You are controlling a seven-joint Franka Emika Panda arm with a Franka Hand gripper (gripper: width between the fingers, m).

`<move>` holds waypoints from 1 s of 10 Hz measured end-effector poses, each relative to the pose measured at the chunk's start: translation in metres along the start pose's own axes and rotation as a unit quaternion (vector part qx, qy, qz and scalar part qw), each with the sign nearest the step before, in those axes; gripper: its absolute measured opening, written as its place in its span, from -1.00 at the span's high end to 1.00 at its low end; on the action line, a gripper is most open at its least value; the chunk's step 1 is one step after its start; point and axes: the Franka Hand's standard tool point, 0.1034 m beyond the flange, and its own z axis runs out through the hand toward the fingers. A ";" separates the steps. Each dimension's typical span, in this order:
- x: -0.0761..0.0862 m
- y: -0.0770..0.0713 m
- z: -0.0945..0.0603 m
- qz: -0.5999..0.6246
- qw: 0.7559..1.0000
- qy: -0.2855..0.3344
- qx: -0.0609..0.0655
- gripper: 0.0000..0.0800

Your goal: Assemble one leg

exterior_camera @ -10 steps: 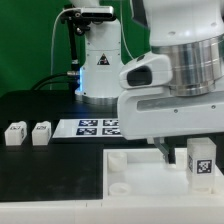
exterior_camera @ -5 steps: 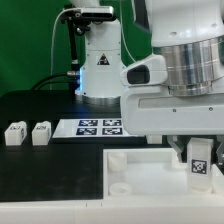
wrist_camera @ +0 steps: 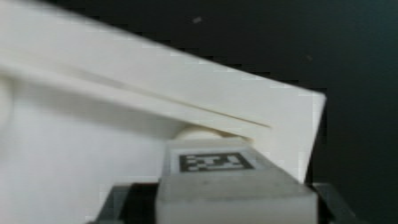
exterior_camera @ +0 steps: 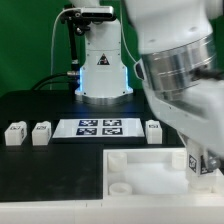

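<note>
On the black counter (exterior_camera: pixel 50 170), from the exterior view's left, lie two small white plastic spare pegs (exterior_camera: pixel 13 133) side by side, the thin flat white marker board (exterior_camera: pixel 100 127) and a third peg (exterior_camera: pixel 153 131) just beside it. The large flat white panel (exterior_camera: pixel 150 168) with a round socket (exterior_camera: pixel 120 187) lies nearer the camera. At the exterior view's right the blurred white-and-grey robot arm (exterior_camera: pixel 185 70) hides the top of the small white plastic block-shaped leg (exterior_camera: pixel 199 163), which the tool (wrist_camera: pixel 217 200) clamps from both sides over the panel's corner. The leg's square black-and-white tag (wrist_camera: pixel 214 160) faces the wrist camera, and its long axis cannot be made out.
</note>
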 end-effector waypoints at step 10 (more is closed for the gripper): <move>-0.007 0.005 0.003 -0.323 0.946 0.019 -0.030 -0.62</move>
